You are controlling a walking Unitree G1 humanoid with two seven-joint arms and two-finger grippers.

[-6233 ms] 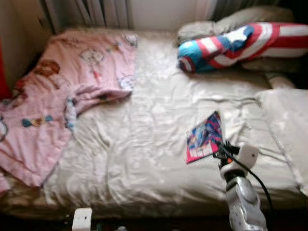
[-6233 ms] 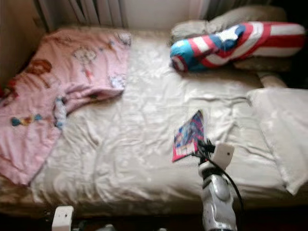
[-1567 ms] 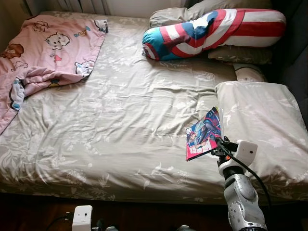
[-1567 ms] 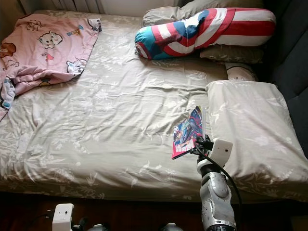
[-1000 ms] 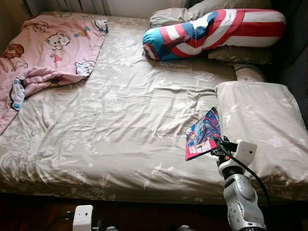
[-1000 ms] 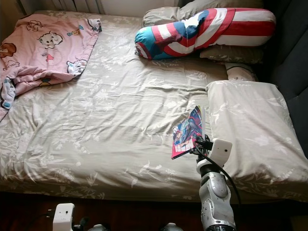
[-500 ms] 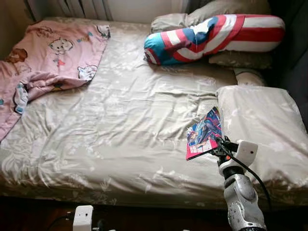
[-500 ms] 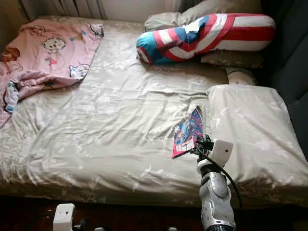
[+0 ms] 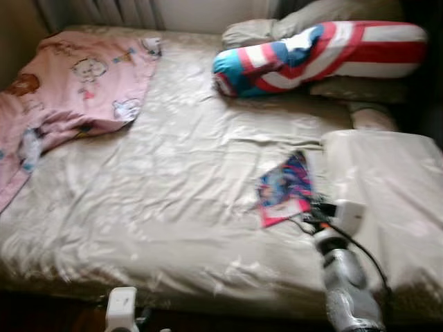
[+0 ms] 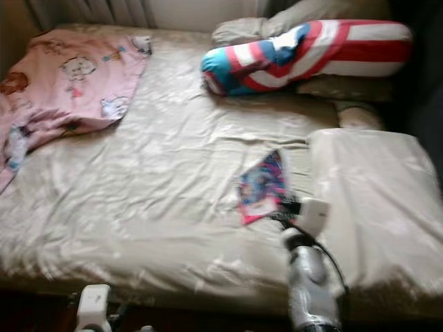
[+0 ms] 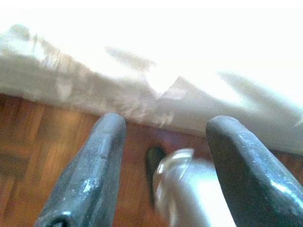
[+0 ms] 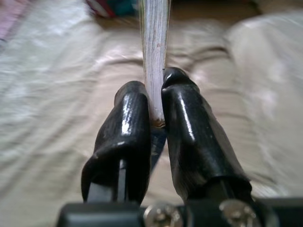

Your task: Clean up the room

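Observation:
A colourful comic book (image 9: pixel 284 188) hangs just above the beige bed sheet (image 9: pixel 173 180), beside the big pillow (image 9: pixel 387 180). My right gripper (image 9: pixel 313 211) is shut on its near lower edge. In the right wrist view the two black fingers (image 12: pixel 128 118) pinch the book's thin edge (image 12: pixel 154 42), which stands upright between them. My left gripper (image 11: pixel 168 125) hangs low by the bed's front edge, open over the wooden floor (image 11: pixel 42 137). A blurred silver shape (image 11: pixel 184 189) lies beyond its fingers.
A crumpled pink cartoon blanket (image 9: pixel 69 83) covers the bed's far left corner. A red, white and blue striped bolster (image 9: pixel 318 48) lies against grey pillows (image 9: pixel 304 17) at the head. The left arm's white wrist block (image 9: pixel 121 308) shows at the bed's front edge.
The whole picture has shifted and blurred, so the camera is moving. The book stays in my right gripper and now sits slightly further left of the big pillow.

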